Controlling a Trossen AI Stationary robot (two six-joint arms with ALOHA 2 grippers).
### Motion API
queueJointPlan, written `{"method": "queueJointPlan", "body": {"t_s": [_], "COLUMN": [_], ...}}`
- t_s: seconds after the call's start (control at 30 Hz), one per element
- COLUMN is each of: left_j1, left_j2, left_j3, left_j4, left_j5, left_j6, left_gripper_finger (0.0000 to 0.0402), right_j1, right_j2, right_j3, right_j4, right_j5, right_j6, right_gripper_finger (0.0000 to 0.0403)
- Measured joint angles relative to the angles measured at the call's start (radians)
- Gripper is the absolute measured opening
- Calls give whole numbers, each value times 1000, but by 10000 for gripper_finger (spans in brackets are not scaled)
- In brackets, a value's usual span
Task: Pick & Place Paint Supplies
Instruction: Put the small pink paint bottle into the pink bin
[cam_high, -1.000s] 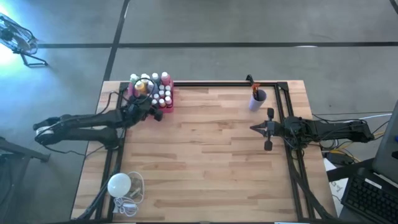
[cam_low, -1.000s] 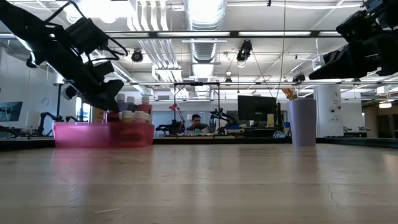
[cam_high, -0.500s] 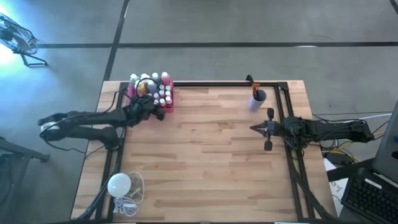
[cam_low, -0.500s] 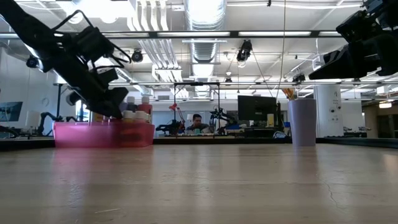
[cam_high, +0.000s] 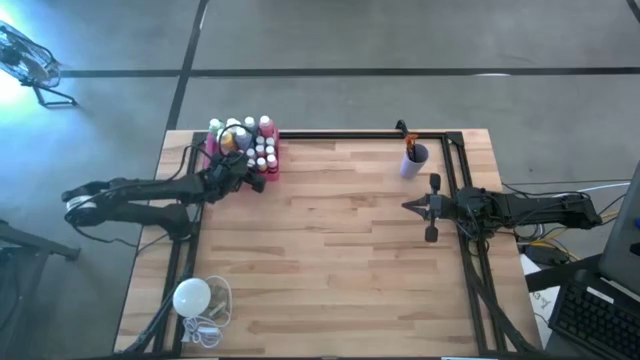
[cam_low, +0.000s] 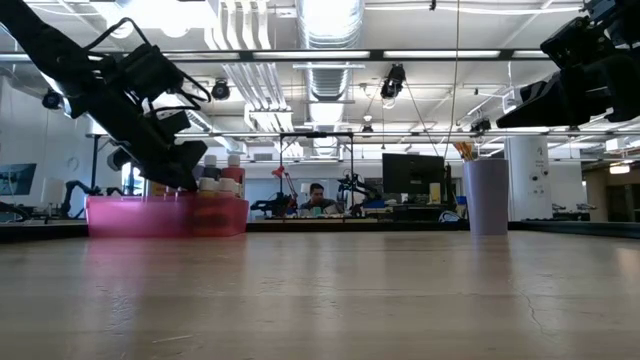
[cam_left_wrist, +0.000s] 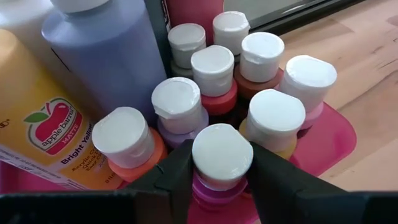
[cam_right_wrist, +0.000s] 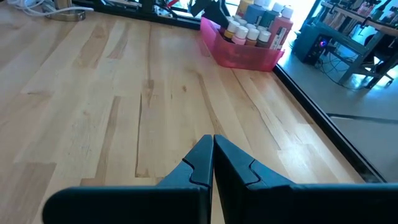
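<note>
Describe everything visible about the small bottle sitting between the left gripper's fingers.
The magenta bottle is small, upright and plastic-looking, with a round white flip cap. It stands in the pink tray at the edge of a cluster of similar bottles. The left gripper brackets its neck, fingers at either side of the cap.

arms: dark, jointed, slim | cabling: seemingly loose wires along links | fingers (cam_right_wrist: 200, 163): matte black, angular
</note>
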Motion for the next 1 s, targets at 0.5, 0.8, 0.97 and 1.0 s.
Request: {"method": "queueJointPlan", "body": {"t_s": [0.5,0.8,0.97,1.0], "left_j1": [0,0,0,0], "left_j2": [-23,-23,-23,-23], "left_j3": [-1,8,8,8], "left_j4": [-12,-10,-13,-17], "left_j5": [51,52,51,51], "left_j6": [10,28,29,29], "left_gripper_finger": [163,163,177,184], "right_j1": [0,0,0,0], "right_j2": [0,0,0,0], "right_j3": [0,0,0,0], "right_j4": [0,0,0,0], "right_j5": [0,0,0,0], "right_j6": [1,1,1,-1], "right_gripper_finger": [8,8,8,8]}}
